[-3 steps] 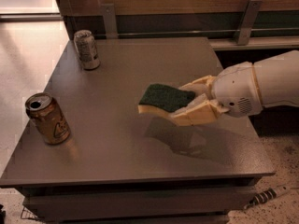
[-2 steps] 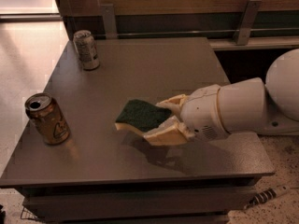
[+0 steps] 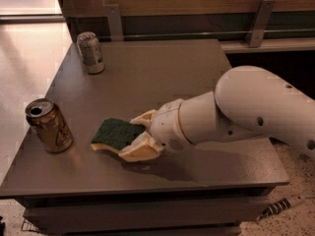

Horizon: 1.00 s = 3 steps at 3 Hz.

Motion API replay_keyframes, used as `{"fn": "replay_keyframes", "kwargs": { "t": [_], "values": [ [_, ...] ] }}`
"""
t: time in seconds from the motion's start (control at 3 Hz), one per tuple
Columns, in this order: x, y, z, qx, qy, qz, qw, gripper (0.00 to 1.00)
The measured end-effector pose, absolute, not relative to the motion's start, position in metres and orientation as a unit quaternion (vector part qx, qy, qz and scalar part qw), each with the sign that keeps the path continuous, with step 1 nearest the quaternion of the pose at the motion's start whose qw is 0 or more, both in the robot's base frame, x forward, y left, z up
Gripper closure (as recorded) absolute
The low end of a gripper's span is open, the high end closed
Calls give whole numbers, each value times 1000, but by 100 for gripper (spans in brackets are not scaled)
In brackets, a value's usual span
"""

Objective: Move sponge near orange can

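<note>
One sponge point(image 3: 114, 132) clamped in tool point(image 3: 134, 136) over table point(image 3: 197, 82) front, jutting left toward orange can point(image 3: 49, 126).

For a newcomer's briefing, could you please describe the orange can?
On the grey table, look along the left edge, left of the sponge the gripper holds near the front. The orange can stands there: orange-brown, unlike the silver-grey can farther back.

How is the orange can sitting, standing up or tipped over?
Standing up: the orange can rests on its base, silver top facing up. The gripper, low over the table nearby, holds the sponge.
</note>
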<state>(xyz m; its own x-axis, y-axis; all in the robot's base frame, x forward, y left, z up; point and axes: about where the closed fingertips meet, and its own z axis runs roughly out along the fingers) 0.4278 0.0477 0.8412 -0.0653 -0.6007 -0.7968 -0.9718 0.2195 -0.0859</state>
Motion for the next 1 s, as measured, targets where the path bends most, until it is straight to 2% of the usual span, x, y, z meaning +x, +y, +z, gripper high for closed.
{"fn": "replay_keyframes", "kwargs": {
  "t": [0.33, 1.0],
  "values": [
    [433, 73, 837, -595, 662, 268, 369, 100],
    [431, 77, 838, -599, 659, 267, 367, 52]
  ]
}}
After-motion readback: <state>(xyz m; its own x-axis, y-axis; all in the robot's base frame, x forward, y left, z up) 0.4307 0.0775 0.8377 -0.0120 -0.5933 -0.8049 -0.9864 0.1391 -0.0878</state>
